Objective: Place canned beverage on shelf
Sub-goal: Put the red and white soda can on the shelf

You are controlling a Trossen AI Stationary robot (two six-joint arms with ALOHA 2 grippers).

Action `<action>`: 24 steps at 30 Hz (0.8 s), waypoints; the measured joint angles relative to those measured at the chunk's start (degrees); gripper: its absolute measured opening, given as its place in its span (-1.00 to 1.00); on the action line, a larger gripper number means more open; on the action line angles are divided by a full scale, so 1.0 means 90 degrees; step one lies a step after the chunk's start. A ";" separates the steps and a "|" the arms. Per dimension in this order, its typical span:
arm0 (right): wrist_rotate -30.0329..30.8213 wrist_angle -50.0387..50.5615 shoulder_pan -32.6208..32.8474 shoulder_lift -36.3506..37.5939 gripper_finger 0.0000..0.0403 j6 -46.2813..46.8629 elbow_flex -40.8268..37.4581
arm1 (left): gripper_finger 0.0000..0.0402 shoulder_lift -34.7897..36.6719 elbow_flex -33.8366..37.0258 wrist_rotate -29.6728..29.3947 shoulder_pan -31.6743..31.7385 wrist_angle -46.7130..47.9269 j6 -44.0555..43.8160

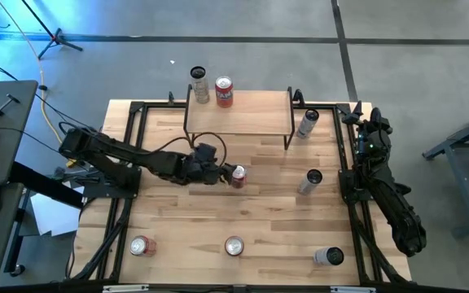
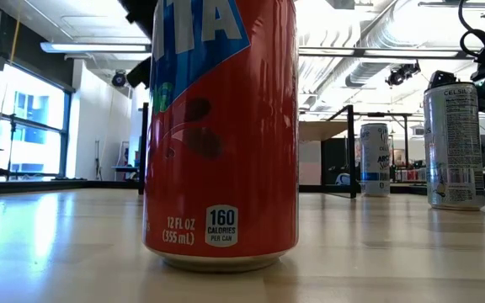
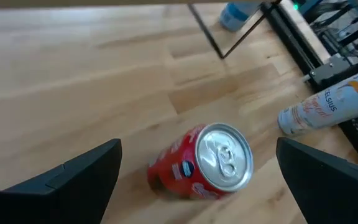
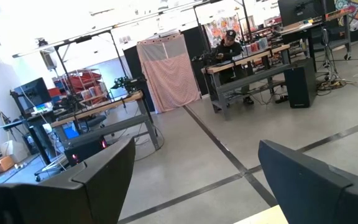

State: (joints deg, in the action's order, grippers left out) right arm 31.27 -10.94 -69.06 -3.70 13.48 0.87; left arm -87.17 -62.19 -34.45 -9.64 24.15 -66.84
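Left hand [image 1: 225,172] spread above and short of a glossy red cylindrical can [image 1: 238,176] on pale woodgrain; right hand [image 1: 358,115] parted.

red can [image 2: 221,135] "160 CALORIES", slim can [image 2: 455,145] "CELSIUS"

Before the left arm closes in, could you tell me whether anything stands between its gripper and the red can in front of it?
Nothing visible does. The left gripper is open, and the red can stands upright on the table beyond and below its fingers. The white can stands off to one side, apart.
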 joint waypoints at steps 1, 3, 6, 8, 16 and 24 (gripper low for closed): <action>0.0002 0.0001 -0.0002 -0.0001 0.63 0.0000 0.0002 | 0.98 0.0000 -0.0123 0.0080 0.0018 0.0195 -0.0164; 0.0000 0.0002 0.0000 0.0000 0.63 0.0002 0.0000 | 0.98 0.0002 -0.0337 0.0237 0.0047 0.0490 -0.0517; 0.0000 0.0001 -0.0002 -0.0001 0.63 0.0001 0.0001 | 0.98 -0.0081 -0.0619 0.0479 0.0077 0.0915 -0.1131; 0.0002 0.0002 0.0000 -0.0002 0.63 0.0000 0.0000 | 0.98 -0.0160 -0.0802 0.0565 0.0080 0.1139 -0.1503; -0.0004 0.0003 0.0000 -0.0001 0.63 0.0002 0.0002 | 0.98 -0.0643 -0.1602 0.1114 0.0117 0.1469 -0.2405; -0.0001 0.0055 -0.0001 -0.0001 0.63 0.0000 0.0002 | 0.98 -0.1543 -0.2701 0.1744 0.0306 0.2339 -0.2682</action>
State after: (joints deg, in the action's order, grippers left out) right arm 31.26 -10.44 -69.06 -3.71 13.47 0.88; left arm -101.06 -86.50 -18.75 -6.89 45.20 -90.98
